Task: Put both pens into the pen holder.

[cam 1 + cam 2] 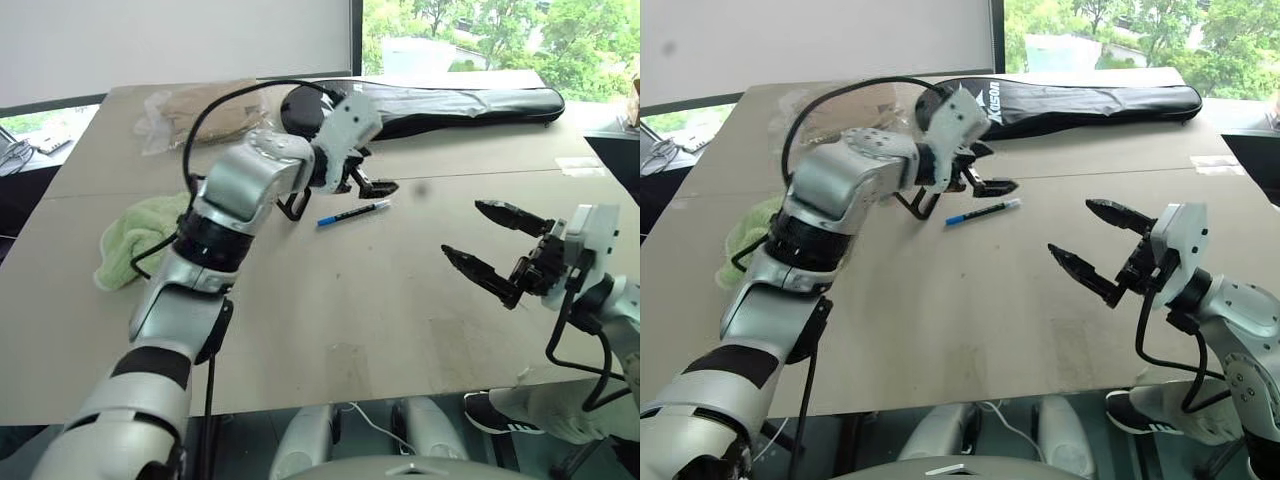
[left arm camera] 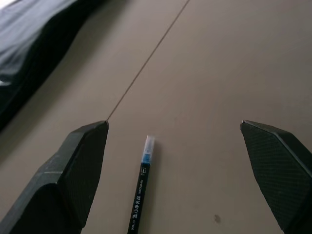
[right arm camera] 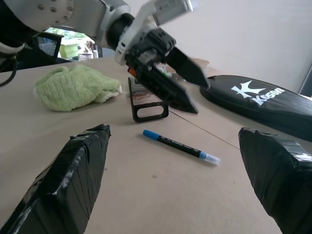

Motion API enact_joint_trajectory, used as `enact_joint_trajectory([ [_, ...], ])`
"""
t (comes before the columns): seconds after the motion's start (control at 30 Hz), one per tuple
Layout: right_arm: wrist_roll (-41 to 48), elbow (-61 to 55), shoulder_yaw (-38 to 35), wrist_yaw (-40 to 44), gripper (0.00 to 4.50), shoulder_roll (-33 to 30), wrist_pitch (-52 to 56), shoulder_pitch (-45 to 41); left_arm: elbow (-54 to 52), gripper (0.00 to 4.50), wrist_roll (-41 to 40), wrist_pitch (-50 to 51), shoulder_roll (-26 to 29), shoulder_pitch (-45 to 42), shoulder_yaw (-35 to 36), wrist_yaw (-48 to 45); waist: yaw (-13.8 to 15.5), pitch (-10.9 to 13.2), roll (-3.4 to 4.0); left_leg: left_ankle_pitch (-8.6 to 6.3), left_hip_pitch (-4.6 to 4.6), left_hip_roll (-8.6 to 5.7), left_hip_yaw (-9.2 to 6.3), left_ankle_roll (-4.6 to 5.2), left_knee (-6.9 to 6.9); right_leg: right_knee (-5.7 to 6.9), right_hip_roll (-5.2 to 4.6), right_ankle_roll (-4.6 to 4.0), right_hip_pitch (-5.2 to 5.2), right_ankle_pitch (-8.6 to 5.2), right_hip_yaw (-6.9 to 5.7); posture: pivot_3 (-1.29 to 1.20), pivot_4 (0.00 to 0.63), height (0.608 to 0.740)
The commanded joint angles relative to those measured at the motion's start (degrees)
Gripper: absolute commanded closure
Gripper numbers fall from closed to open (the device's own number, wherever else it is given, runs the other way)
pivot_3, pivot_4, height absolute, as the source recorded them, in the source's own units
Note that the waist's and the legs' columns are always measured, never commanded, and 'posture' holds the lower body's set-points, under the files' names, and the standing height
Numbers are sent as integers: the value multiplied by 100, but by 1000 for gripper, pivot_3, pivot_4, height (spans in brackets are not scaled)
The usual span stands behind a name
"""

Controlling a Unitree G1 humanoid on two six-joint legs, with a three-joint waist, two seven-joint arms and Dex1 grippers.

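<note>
end effector point(image 1: 365, 185) of the left arm hangs over the table point(image 1: 350, 300) with its two black fingers point(image 2: 73, 175) spread wide, nothing between them, tips angled down toward the blue-ended pen point(image 1: 353, 213). that pen lies flat on the table just below and in front of the fingertips, apart from them, its pale tip pointing away from the holder point(image 3: 147, 105). the holder, a small black open frame, stands on the table just behind the left end effector, partly hidden by it; something orange shows at its top in the right wrist view, too hidden to say what it is. right end effector point(image 1: 495, 245) hovers well apart to the right, fingers point(image 3: 73, 170) spread and empty, pointing toward the pen. farther out, a green cloth point(image 1: 135, 235) lies near the table's left edge, a clear bag point(image 1: 205, 112) holding something tan sits at the far left, and a long black racket bag point(image 1: 450, 105) runs along the far side.
</note>
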Motion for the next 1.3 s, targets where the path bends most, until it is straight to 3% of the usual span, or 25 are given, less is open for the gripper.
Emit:
enact_joint_trajectory([
  [0.03, -184, -225, -269, 69, 0, -150, -187, 247, 2137, 44, 948, -1217, -444, -574, -652, -532, 13, 2, -2, 0, 1, 1, 1, 0, 0, 6, -2, 0, 0, -1, 3, 0, 150, 740],
  [0.2, -262, -271, -648, 375, 0, -432, -230, 851, 4421, 44, 1669, -2638, -1116, -1111, -712, -880, -12, 9, -9, -1, -13, -3, 9, 0, 0, 11, -2, 3, -20, -3, 12, 0, 150, 740],
  [0.23, -234, -283, -750, 412, 0, -501, -187, 973, 4706, 265, 1792, -2821, -1218, -1155, -692, -927, -13, 9, -10, -1, -13, -2, 10, 1, 0, 10, -4, 3, -21, -4, 14, 0, 150, 740],
  [0.33, -16, -334, -974, 355, 0, -746, 255, 1224, 5215, 1218, 2043, -3218, -1420, -1218, -587, -1064, -3, 7, -9, -2, -11, -4, 11, 3, 1, 11, -11, 6, -17, -5, 15, 0, 150, 740],
  [0.37, -37, -379, -1004, 308, 0, -851, 426, 1307, 5295, 1728, 2085, -3291, -1453, -1236, -534, -1109, 2, 6, -10, -2, -9, -5, 11, 4, 2, 13, -13, 6, -15, -5, 16, 0, 150, 740],
  [0.4, 5, -415, -1017, 280, 0, -913, 568, 1358, 5348, 1883, 2109, -3366, -1472, -1249, -461, -1145, 6, 6, -10, -1, -4, -6, 12, 4, 3, 19, -16, 7, -13, -5, 19, 0, 150, 740],
  [0.6, 60, -457, -1005, 218, 0, -957, 784, 1404, 5331, 4387, 1820, -3353, -1413, -1420, 438, -1345, -1, 7, -13, -1, -1, -5, 11, 5, 8, 29, -15, 7, -12, -6, 22, 0, 150, 740],
  [0.77, -107, -406, -927, 325, 0, -749, 370, 1302, 4303, 4451, 747, -2650, -1033, -1714, 2054, -1268, -9, 18, -29, -1, -19, -4, 6, 5, 11, 30, -18, 8, -26, -6, 14, 0, 150, 740],
  [0.8, -171, -410, -883, 318, 0, -641, 188, 1216, 3674, 4451, 429, -2585, -940, -1564, 2500, -1030, -25, 18, -28, -1, -19, -4, 6, 5, 11, 29, -23, 8, -26, -6, 15, 0, 150, 740],
  [0.9, -20, -348, -675, 398, 0, -276, -160, 836, 1030, 4451, 0, -3778, -842, -347, 3485, -88, -41, 12, -19, 0, -6, 7, 12, 3, 6, 26, -40, 8, -24, -6, 32, 0, 150, 740],
  [1.0, -101, -130, -367, 523, 0, -169, -239, 499, -437, 4451, 818, -5115, -528, 865, 3187, 399, -51, 4, -7, 0, 20, 13, 19, -1, -5, 29, -30, 8, -18, -6, 68, 0, 150, 740],
  [1.07, -172, 71, -146, 606, 0, -131, -292, 249, -804, 4451, 1284, -5807, -362, 1490, 2990, 709, -4, 4, -8, 0, 50, 11, 25, -1, -19, 30, -26, 8, 0, -6, 77, 0, 150, 740],
  [1.3, -124, 522, 119, 896, 0, -254, -231, -453, 391, 4451, 2433, -8123, 123, 2203, 2444, 1453, 221, 6, -15, -1, 38, -9, 7, 2, 2, 25, -35, 8, 2, -5, 55, 0, 150, 740],
])
